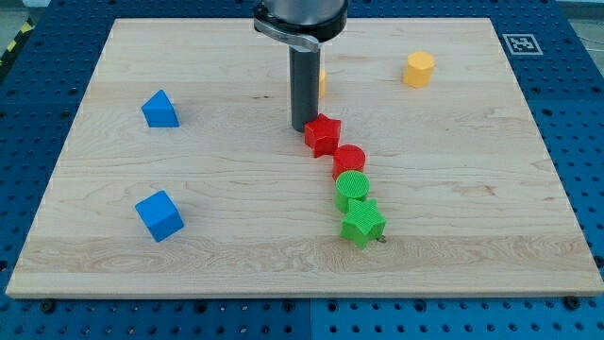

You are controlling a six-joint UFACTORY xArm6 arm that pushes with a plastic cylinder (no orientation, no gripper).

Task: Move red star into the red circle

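The red star (pixel 323 135) lies near the board's middle. The red circle (pixel 349 160) sits just below and to its right, touching it. My tip (pixel 303 127) is at the lower end of the dark rod, right against the star's upper left side. A green circle (pixel 352 189) touches the red circle from below, and a green star (pixel 362 225) lies under that, so the four form a slanting chain.
A yellow block (pixel 322 82) is partly hidden behind the rod. A yellow hexagonal block (pixel 420 70) is at the upper right. Two blue blocks lie on the left, one higher (pixel 159 110) and one lower (pixel 159 214). The wooden board (pixel 113 264) ends near the view's bottom.
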